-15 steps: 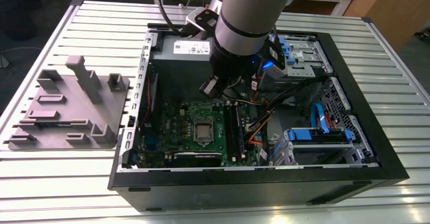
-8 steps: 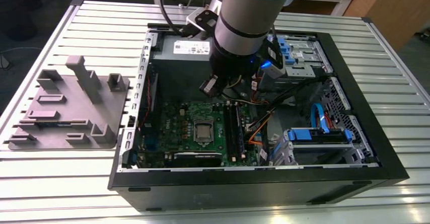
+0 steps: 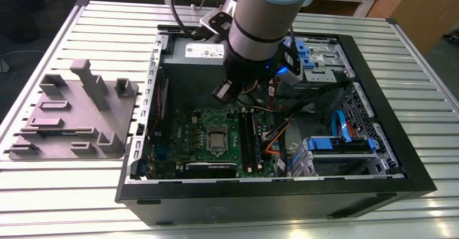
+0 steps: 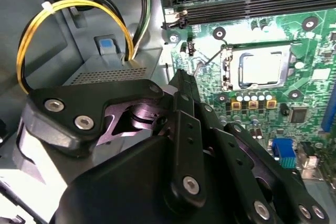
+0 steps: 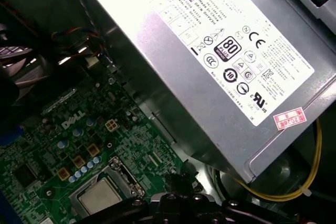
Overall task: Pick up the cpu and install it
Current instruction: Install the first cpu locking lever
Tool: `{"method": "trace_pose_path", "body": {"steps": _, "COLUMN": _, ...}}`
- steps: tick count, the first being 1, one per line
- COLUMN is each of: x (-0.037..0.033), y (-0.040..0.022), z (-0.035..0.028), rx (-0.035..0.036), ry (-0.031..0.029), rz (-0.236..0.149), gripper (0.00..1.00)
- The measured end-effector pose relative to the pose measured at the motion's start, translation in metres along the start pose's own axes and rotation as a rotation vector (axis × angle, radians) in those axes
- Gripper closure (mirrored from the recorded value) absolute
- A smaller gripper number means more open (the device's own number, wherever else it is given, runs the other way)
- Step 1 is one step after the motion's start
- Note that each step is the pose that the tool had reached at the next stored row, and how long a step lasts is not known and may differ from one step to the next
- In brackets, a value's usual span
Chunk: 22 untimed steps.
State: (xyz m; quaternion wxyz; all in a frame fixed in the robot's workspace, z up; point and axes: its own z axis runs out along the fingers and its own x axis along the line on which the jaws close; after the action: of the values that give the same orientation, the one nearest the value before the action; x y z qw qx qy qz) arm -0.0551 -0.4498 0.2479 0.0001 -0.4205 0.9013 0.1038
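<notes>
Second wrist view gives the clearest answer: the small flat square cpu with a pale silver-grey metal top (image 4: 261, 69) lies flat inside the silvery rectangular socket frame (image 4: 287, 66) of the green circuit board (image 4: 315, 51), so it seems already set in its place. The black jointed tool (image 4: 181, 129) hangs beside this frame, apart from the chip, toward the big grey labelled metal box (image 5: 220, 61). It carries nothing that I can see. The tool is closed together. The grey moulded tray (image 3: 64, 126) rests on the slatted metal surface (image 3: 107, 29), well apart from the frame and outside the black computer case (image 3: 287, 201).
</notes>
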Motion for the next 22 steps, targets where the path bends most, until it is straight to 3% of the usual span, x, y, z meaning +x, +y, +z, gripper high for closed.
{"method": "trace_pose_path", "body": {"steps": 6, "x": -0.0019, "y": 0.0011, "z": 0.0057, "rx": -0.0008, "ry": -0.0013, "rz": 0.001, "gripper": 0.90}}
{"method": "trace_pose_path", "body": {"steps": 10, "x": -0.0004, "y": 0.0021, "z": 0.0069, "rx": 0.0022, "ry": -0.0002, "rz": 0.010, "gripper": 0.90}}
{"method": "trace_pose_path", "body": {"steps": 22, "x": 0.0054, "y": -0.0026, "z": 0.0062, "rx": 0.0289, "ry": 0.0246, "rz": 0.034, "gripper": 0.90}}
